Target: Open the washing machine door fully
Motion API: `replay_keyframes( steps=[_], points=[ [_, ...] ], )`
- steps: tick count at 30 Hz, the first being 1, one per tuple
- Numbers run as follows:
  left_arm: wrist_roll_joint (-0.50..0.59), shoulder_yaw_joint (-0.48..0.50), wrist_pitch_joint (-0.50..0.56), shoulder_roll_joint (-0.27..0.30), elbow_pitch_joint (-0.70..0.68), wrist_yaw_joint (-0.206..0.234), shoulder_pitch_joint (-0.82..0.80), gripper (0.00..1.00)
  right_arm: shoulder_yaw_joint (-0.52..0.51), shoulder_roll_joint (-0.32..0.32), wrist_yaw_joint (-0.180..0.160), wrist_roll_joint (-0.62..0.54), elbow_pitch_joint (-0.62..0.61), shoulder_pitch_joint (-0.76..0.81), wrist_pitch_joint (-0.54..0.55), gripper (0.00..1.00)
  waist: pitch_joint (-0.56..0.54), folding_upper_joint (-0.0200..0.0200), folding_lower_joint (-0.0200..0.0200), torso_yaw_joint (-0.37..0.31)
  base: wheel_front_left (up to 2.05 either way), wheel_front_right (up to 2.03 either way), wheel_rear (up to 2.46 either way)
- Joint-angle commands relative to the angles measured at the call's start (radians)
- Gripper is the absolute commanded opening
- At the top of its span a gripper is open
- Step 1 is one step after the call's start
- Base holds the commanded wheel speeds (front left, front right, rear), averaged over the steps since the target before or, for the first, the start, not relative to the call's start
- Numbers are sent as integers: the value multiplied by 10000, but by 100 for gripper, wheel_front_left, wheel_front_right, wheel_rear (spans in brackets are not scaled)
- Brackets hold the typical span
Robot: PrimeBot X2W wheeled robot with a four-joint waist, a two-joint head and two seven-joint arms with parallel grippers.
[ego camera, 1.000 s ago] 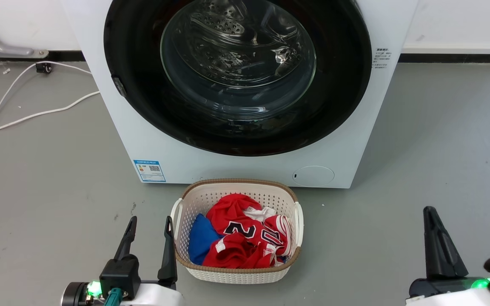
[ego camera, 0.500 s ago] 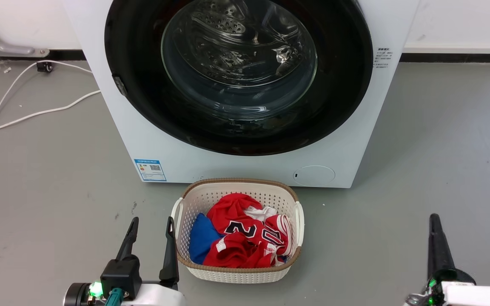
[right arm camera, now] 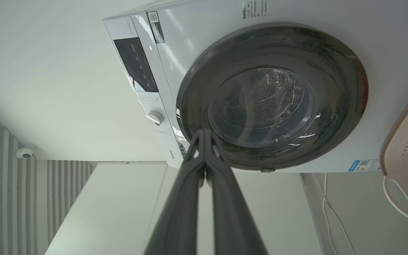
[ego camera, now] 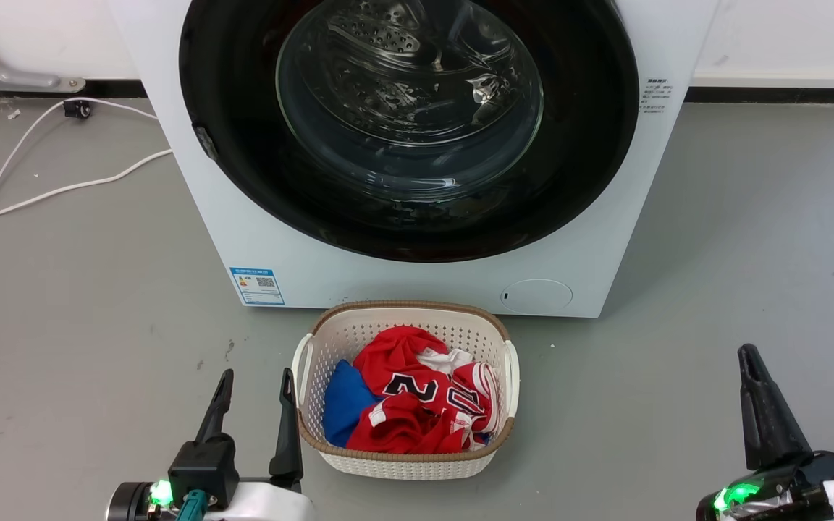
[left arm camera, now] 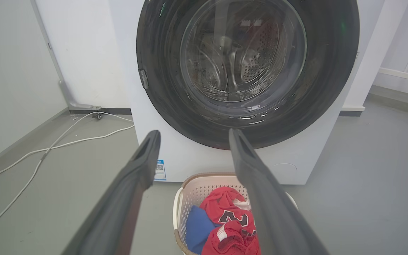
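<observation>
The washing machine door (ego camera: 410, 123) is seen shut flat against the front of the white washing machine (ego camera: 301, 253), its glossy black rim spanning nearly the full width and the perforated steel drum visible through the clear glass bowl. A small latch tab (ego camera: 205, 142) is set on the rim's left edge. A blue label sticker (ego camera: 256, 287) and a small round flap (ego camera: 536, 296) are placed low on the front. A pale laundry basket (ego camera: 402, 463) with a brown rim is set on the grey floor (ego camera: 750, 217) just before the machine; a red jersey (ego camera: 417, 405) and a blue garment (ego camera: 341, 405) are heaped inside it. The left hand (ego camera: 257, 376) is held low beside the basket's left handle, well short of the door, fingers spread and nothing between them; the gap is shown most plainly in the left wrist view, where the door is framed between the two fingers. The right hand (ego camera: 750, 362) is held at the lower right, apart from everything; from the head it appears as one dark spike, while its wrist view shows both fingers pressed together on nothing. That sideways view adds the dark control panel (right arm camera: 135, 60) and a round dial (right arm camera: 154, 117). A white cable (ego camera: 62, 192) is trailed across the floor at left.
</observation>
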Motion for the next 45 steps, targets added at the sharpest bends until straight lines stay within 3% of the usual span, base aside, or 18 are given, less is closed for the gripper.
replay_keyframes(
  steps=[1, 6, 14, 22, 32, 45],
  points=[
    [21, 18, -28, -13, -25, 40, -35, 100, -41, -2, 4, -19, -55, 178, 193, 0, 2, -1, 0, 7, 0, 0, 0],
    [69, -33, -28, -13, -23, 78, -77, 100, -298, 34, 4, -101, -73, 271, 838, 0, 65, -1, 0, 51, 0, 0, 0],
    [226, -32, -28, -13, -92, 145, -281, 100, -436, 42, 4, -105, 101, -96, 818, 0, 357, -1, 0, 147, 0, 0, 0],
    [477, -26, -28, -14, -246, 235, -804, 100, -1831, -91, 4, 167, 880, -1722, 1209, 0, 1139, -1, 0, 231, 0, 0, 0],
    [617, -11, -28, -14, -517, 237, -1944, 100, -3099, -1452, 4, 221, 2727, -5174, 2091, 0, 2901, -1, 0, 367, 0, 0, 0],
    [643, -194, -28, -14, -688, 173, -3011, 100, -2150, -3410, 4, -206, 5027, -9518, 3231, 0, 4692, -1, 0, 658, 0, 0, 0]
  ],
)
